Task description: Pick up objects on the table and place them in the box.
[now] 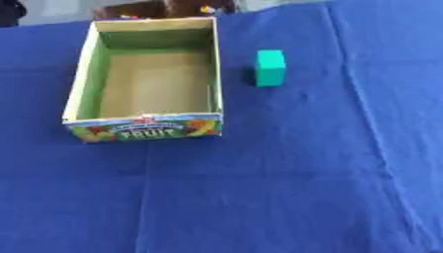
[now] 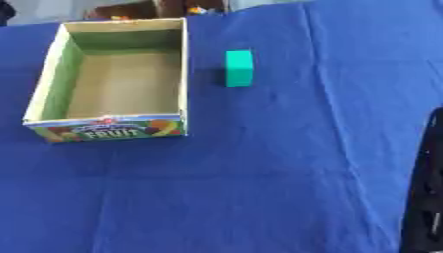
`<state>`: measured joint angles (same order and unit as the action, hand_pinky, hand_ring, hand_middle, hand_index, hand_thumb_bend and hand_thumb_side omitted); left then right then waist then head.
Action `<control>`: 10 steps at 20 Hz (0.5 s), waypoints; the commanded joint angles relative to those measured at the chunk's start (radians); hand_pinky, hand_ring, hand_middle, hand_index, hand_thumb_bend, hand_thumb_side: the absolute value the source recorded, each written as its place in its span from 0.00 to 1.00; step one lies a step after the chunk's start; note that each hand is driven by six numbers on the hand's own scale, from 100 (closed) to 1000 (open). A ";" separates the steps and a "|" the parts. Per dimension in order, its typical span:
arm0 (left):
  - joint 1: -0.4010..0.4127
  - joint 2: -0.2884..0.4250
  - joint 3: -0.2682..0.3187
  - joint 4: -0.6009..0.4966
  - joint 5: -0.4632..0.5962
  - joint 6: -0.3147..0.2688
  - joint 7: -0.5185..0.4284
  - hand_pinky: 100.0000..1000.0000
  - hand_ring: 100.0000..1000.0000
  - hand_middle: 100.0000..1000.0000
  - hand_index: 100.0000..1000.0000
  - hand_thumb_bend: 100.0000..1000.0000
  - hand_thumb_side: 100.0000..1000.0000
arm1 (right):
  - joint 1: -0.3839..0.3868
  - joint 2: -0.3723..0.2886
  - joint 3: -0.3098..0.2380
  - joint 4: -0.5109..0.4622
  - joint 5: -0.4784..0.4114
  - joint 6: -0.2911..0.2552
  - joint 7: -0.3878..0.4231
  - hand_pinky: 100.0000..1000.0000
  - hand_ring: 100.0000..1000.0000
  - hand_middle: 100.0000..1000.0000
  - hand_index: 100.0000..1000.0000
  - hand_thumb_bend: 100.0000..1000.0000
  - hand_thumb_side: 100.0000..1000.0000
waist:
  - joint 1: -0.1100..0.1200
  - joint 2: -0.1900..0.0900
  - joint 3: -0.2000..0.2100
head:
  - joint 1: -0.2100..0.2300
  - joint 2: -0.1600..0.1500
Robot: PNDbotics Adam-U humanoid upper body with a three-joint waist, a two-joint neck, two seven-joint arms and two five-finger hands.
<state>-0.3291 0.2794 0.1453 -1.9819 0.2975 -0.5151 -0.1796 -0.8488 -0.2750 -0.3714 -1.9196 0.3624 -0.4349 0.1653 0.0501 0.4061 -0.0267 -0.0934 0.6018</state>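
An open cardboard box with green inner walls and a "FRUIT" label on its front stands at the upper left of the blue cloth. Nothing lies on its brown floor. A small teal block stands on the cloth just to the right of the box, a short gap away from its right wall. In the right eye view a black part of my right hand comes in at the lower right edge, far from the block; its shape is unclear. My left hand shows in neither view.
The blue cloth covers the table, with creases running down the right side. Beyond the far edge, behind the box, some dark clutter shows.
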 commanded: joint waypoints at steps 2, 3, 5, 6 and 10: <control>-0.004 0.008 -0.004 -0.018 0.001 0.001 -0.008 0.69 0.71 0.97 0.97 0.00 1.00 | -0.090 -0.029 0.031 0.101 0.100 -0.049 0.055 0.62 0.72 0.70 0.86 0.00 1.00 | 0.000 -0.030 0.001 | -0.008 0.000; -0.003 0.007 -0.004 -0.018 0.001 0.001 -0.008 0.69 0.71 0.97 0.97 0.00 1.00 | -0.111 -0.029 0.034 0.129 0.129 -0.056 0.066 0.62 0.72 0.70 0.85 0.00 1.00 | 0.002 -0.031 0.001 | -0.009 0.000; -0.001 0.006 -0.005 -0.018 0.003 -0.001 -0.010 0.69 0.71 0.97 0.97 0.00 1.00 | -0.161 -0.026 0.042 0.189 0.193 -0.068 0.091 0.63 0.73 0.71 0.85 0.00 1.00 | 0.005 -0.034 0.002 | -0.012 -0.002; 0.000 0.006 -0.006 -0.018 0.003 -0.001 -0.011 0.69 0.71 0.97 0.97 0.00 1.00 | -0.185 -0.024 0.047 0.219 0.220 -0.075 0.104 0.63 0.74 0.71 0.86 0.01 1.00 | 0.006 -0.035 0.003 | -0.014 -0.005; 0.005 0.005 -0.009 -0.018 0.004 -0.001 -0.016 0.69 0.71 0.97 0.97 0.00 1.00 | -0.285 -0.016 0.065 0.334 0.327 -0.122 0.165 0.66 0.77 0.74 0.87 0.07 1.00 | 0.008 -0.040 0.005 | -0.021 -0.012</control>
<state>-0.3194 0.2737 0.1383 -1.9819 0.2994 -0.5144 -0.1894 -1.1068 -0.2770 -0.3135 -1.6096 0.6526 -0.5426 0.3110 0.0591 0.3946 -0.0234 -0.1100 0.6011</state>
